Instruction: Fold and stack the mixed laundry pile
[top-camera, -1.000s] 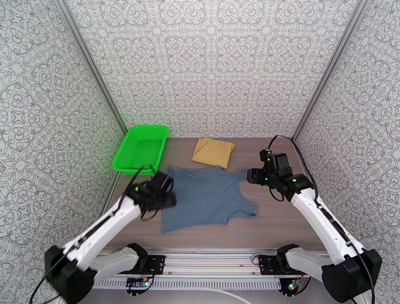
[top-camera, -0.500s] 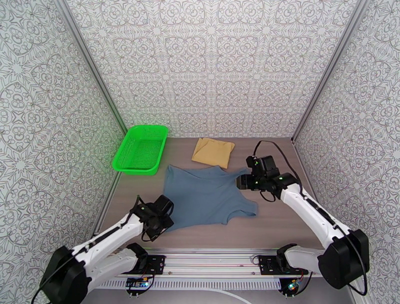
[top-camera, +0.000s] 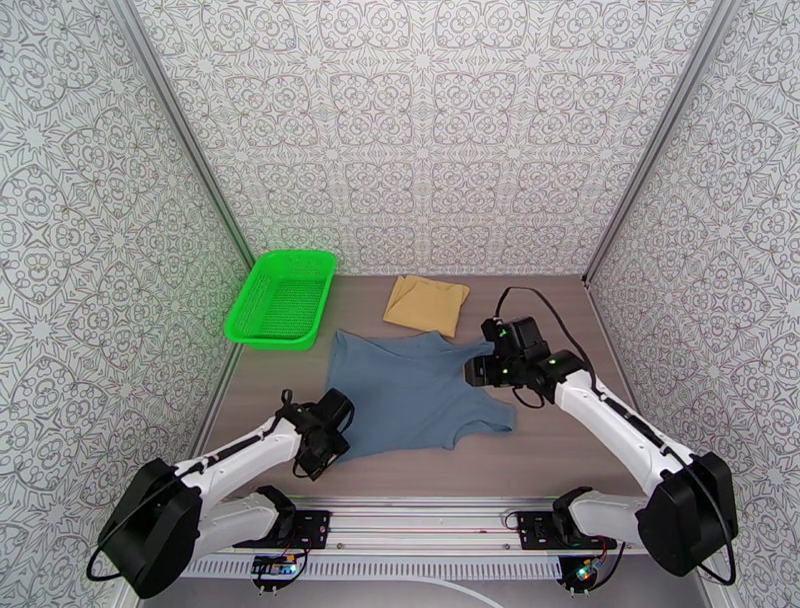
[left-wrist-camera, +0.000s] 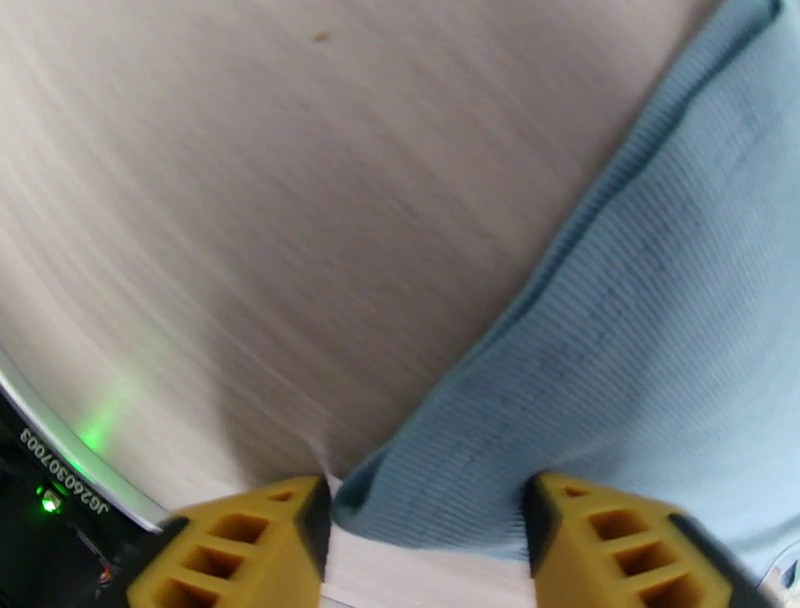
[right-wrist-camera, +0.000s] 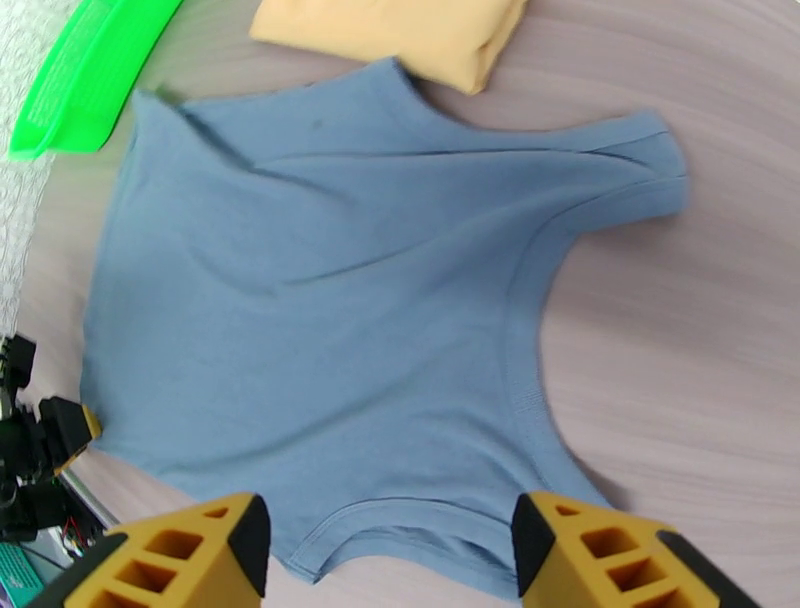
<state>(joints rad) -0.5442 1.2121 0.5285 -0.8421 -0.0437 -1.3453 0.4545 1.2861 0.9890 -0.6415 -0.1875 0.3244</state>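
Blue-grey tank top (top-camera: 415, 395), spread flat, lightly creased

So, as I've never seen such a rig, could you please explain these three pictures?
These are two robot arms at the near edge of a table. The wide picture looks down from above and behind them. The other two come from cameras on each wrist, so each shows its own arm's yellow tool. On the table lie a blue-grey tank top, a folded yellow cloth beyond it, and a green basket at the far left. The left tool straddles the top's near-left corner, jaws apart. The right tool hangs open over its right edge. Nothing is gripped yet.
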